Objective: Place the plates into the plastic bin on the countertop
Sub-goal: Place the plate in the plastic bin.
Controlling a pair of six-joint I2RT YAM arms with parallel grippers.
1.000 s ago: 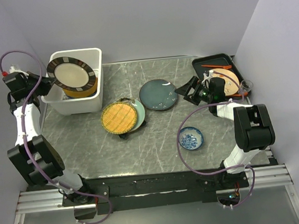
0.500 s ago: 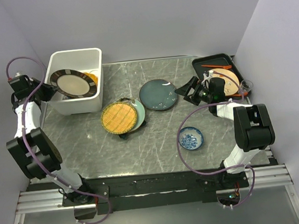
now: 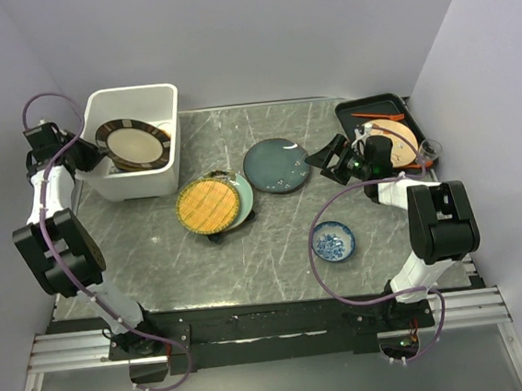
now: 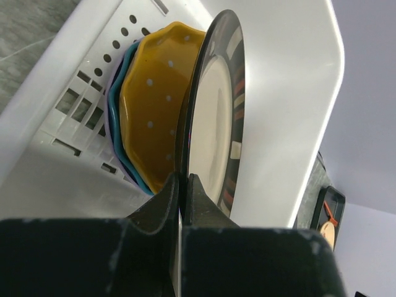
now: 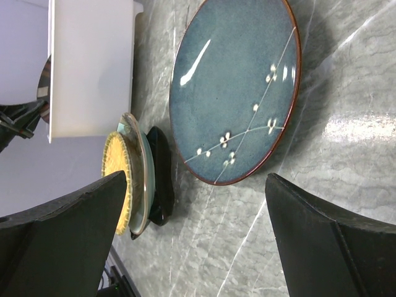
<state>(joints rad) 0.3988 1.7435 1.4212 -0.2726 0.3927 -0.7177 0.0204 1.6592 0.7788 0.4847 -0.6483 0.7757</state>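
My left gripper [image 3: 97, 154] [image 4: 184, 179] is shut on the rim of a dark brown plate [image 3: 133, 144] [image 4: 216, 124] with a cream centre. It holds the plate tilted inside the white plastic bin [image 3: 136, 183] [image 4: 291, 93]. Under it in the bin lie an orange dotted plate [image 4: 154, 99] and a teal plate [image 4: 117, 127]. On the countertop [image 3: 266, 250] lie a grey-blue plate [image 3: 277, 164] [image 5: 235, 86] and a yellow woven plate [image 3: 206, 205] [image 5: 117, 179], which is stacked on a pale green plate [image 3: 242, 204] [image 5: 141, 167]. My right gripper [image 3: 336, 159] [image 5: 197, 185] stands open beside the grey-blue plate, holding nothing.
A small blue-and-white dish [image 3: 333, 241] sits near the front right. A black tray [image 3: 373, 109] at the back right holds a tan plate [image 3: 396, 141]. A dark plate [image 5: 162, 173] lies at the bottom of the stack. Walls close in on the left, back and right.
My left gripper has lowered the dark brown plate from above the bin's rim down into the bin. The right arm has not moved.
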